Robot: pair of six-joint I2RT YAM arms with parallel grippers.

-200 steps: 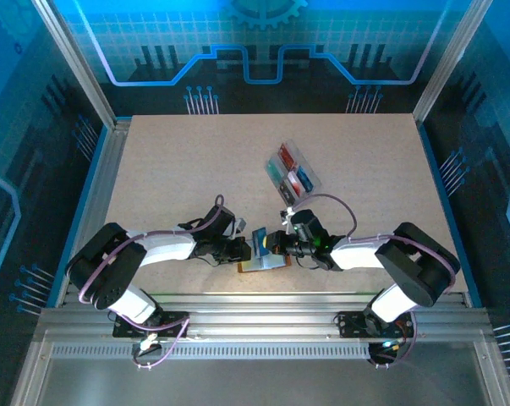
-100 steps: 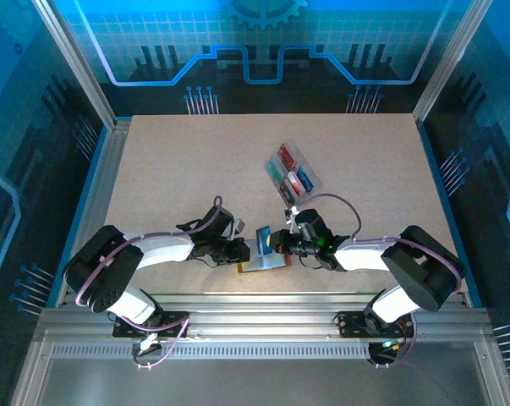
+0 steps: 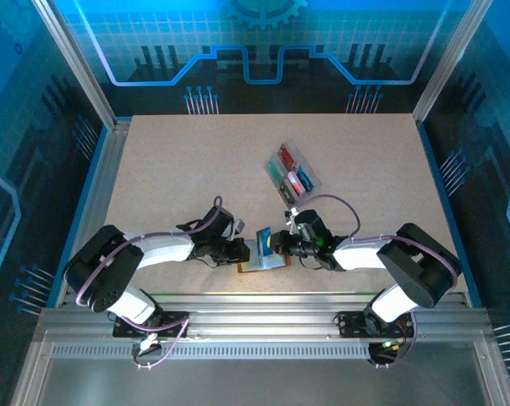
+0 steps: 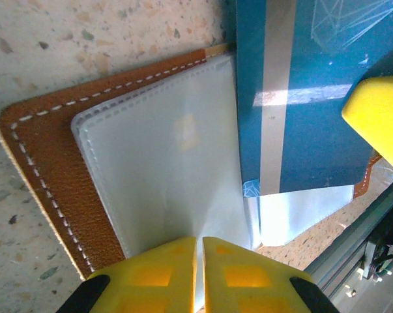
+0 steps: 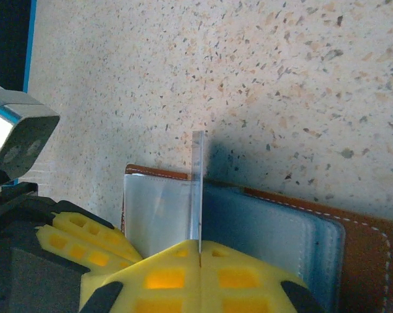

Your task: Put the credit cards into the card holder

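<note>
Right hand (image 5: 199,251), fingers pressed together, pinches a blue credit card (image 4: 300,98) and stands it on edge over the open card holder (image 4: 46,150). Left hand (image 4: 199,244) is closed on the holder's pale lining. The holder lies near the counter's (image 5: 281,78) front edge, between both arms. A clear tray (image 3: 269,167) of other cards (image 3: 285,157) sits farther back.

The card holder (image 4: 43,176) is grained leather, its lining smooth. The blue card (image 4: 313,130) is glossy plastic, the table (image 5: 281,65) matt.
</note>
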